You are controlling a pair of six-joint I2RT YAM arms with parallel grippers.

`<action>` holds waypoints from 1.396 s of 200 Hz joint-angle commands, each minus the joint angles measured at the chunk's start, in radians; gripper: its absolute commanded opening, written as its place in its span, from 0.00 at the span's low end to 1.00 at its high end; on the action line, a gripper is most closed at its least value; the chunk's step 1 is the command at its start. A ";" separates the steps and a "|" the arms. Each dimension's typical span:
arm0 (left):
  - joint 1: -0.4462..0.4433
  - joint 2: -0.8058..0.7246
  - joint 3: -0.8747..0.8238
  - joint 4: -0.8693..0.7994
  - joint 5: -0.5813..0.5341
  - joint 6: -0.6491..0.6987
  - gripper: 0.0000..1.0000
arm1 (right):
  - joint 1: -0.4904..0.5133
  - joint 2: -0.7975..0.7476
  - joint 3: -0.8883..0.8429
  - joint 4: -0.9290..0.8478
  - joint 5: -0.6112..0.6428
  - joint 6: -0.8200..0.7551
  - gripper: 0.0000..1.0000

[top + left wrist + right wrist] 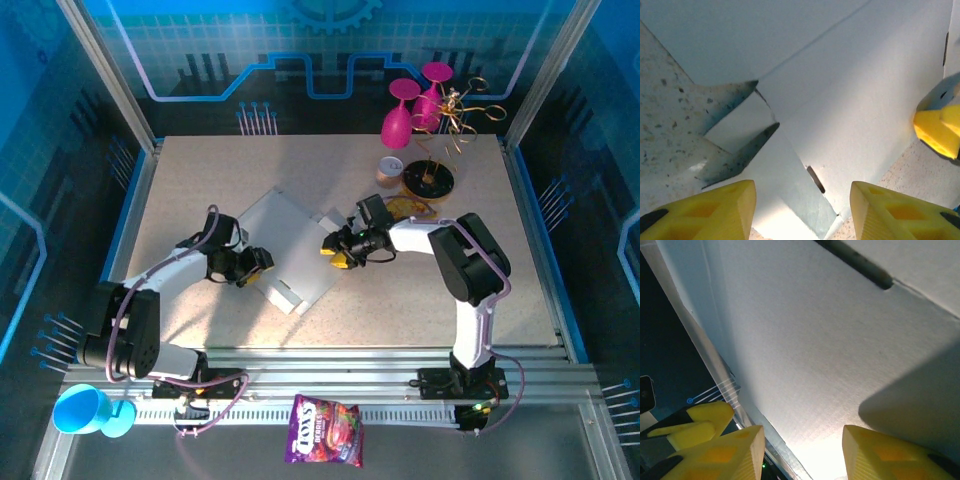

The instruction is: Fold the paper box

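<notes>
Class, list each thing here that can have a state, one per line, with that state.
paper box, unfolded, lying mostly flat on the table.
left tool, open, at the box's left edge.
right tool, open, at the box's right edge.
purple candy bag, lying flat on the near rail, apart from the box.

The plain white to light-grey thin cardboard paper box [290, 245] lies unfolded and mostly flat at the middle of the speckled beige table [200, 180], turned cornerwise. 2 small flaps jut from its near corner. Crease lines and a narrow slot [815, 179] mark its panels.
</notes>
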 commanded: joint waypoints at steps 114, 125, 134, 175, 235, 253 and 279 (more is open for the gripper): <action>0.026 0.122 0.050 -0.008 0.056 0.088 0.56 | -0.003 -0.066 0.188 -0.459 0.120 -0.354 0.48; 0.017 0.127 0.047 0.003 0.059 0.083 0.55 | 0.004 -0.113 0.141 -0.443 0.123 -0.333 0.48; 0.010 0.131 0.042 0.016 0.063 0.075 0.56 | 0.011 -0.158 0.090 -0.416 0.133 -0.310 0.48; -0.027 0.128 0.025 0.061 0.069 0.026 0.53 | -0.082 -0.302 -0.160 -0.174 0.139 -0.178 0.54; -0.050 0.112 -0.005 0.088 0.093 -0.016 0.45 | -0.107 -0.162 -0.061 -0.163 0.085 -0.170 0.51; -0.061 0.108 -0.017 0.092 0.092 -0.025 0.45 | -0.078 -0.170 -0.061 -0.182 0.113 -0.160 0.51; -0.064 0.076 -0.039 0.100 0.075 -0.036 0.46 | -0.050 -0.213 -0.106 -0.170 0.136 -0.125 0.49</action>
